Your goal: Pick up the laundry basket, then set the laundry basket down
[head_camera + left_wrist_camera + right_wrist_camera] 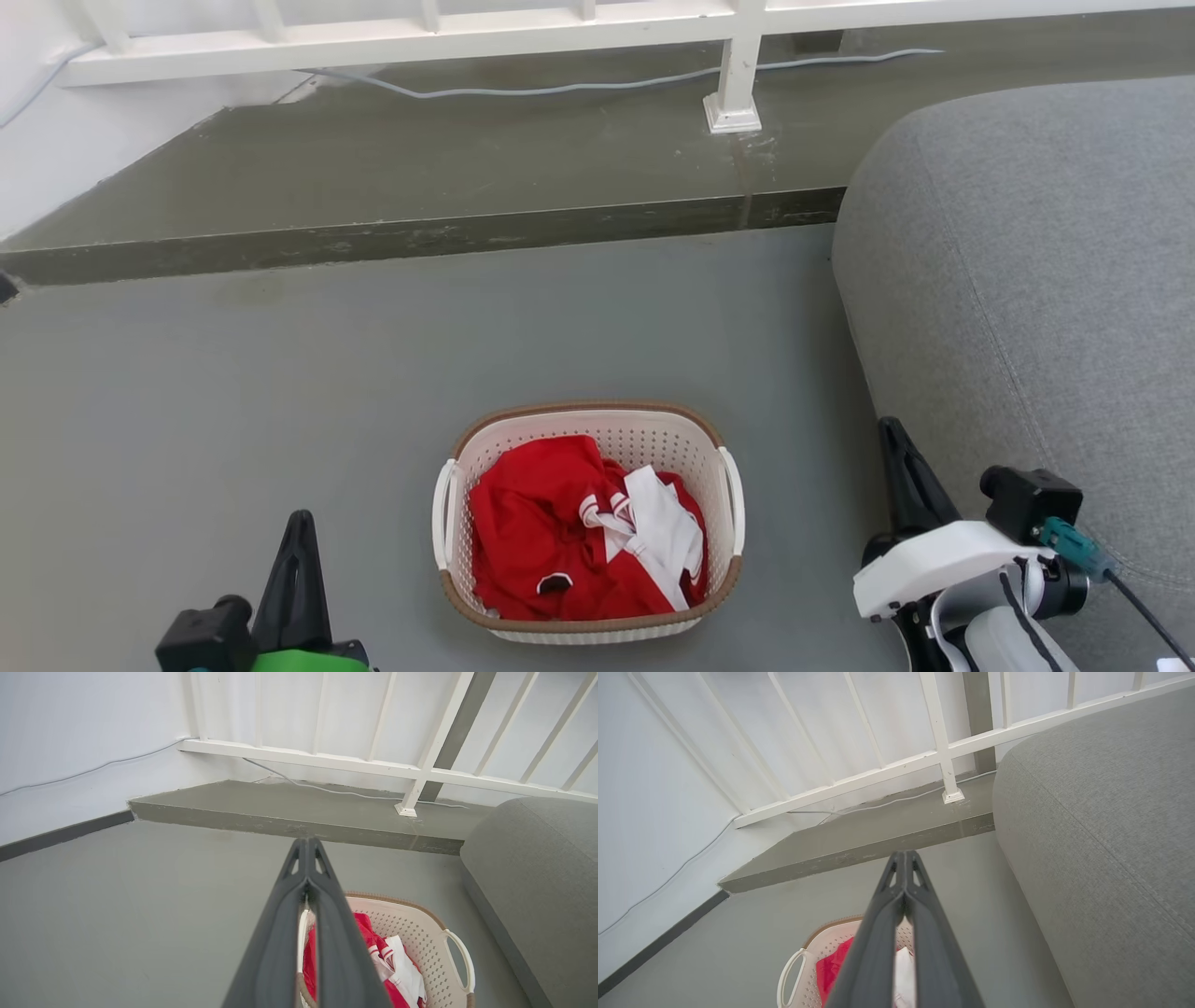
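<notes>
Jaws were pressed together on the left gripper and the right gripper. Between them, touching neither, the laundry basket stood on the grey floor, red-and-white clothes inside, near a grey sofa.

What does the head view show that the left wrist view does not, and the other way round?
Head view: the right gripper, shut, and the laundry basket whole, down to its near rim.
Left wrist view: the railing's bars rising above the lower rail, and the long dark baseboard along the wall.
Both: the left gripper, shut, the red-and-white clothes, the grey sofa, the raised step, the railing post and the cable.
</notes>
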You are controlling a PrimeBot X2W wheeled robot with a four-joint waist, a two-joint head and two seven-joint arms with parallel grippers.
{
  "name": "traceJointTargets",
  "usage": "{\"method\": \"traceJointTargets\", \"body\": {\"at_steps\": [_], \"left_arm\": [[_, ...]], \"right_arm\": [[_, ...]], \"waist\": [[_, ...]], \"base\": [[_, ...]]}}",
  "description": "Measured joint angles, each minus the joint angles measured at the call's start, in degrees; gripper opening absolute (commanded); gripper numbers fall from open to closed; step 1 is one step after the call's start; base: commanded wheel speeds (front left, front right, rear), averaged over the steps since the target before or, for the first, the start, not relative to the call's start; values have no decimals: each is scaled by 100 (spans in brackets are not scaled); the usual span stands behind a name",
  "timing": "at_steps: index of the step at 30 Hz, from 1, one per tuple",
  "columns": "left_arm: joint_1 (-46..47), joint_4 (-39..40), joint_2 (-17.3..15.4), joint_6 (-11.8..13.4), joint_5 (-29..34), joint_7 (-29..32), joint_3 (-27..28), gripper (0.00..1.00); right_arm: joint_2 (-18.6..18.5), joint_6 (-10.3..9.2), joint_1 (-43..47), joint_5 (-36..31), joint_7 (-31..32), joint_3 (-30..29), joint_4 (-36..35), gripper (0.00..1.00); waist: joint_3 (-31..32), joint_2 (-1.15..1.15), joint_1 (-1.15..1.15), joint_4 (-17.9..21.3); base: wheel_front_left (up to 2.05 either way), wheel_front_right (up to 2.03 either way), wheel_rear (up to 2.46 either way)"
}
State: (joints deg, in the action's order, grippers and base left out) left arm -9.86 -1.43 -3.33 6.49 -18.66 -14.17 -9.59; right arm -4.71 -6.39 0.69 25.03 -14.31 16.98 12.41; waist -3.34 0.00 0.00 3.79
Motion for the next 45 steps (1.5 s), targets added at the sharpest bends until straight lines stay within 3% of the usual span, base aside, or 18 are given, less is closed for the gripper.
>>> {"method": "traceJointTargets", "body": {"at_steps": [17,45], "left_arm": [[1,0,9,-107,-1545,234,180,0],[360,-370,-125,-489,-3798,716,397,0]], "right_arm": [[48,186,1,1346,288,-370,-63,0],[7,537,-24,3386,820,-949,-26,0]], "waist": [[53,0,0,-71],[141,0,0,-179]], "base": [[0,0,0],[0,0,0]]}}
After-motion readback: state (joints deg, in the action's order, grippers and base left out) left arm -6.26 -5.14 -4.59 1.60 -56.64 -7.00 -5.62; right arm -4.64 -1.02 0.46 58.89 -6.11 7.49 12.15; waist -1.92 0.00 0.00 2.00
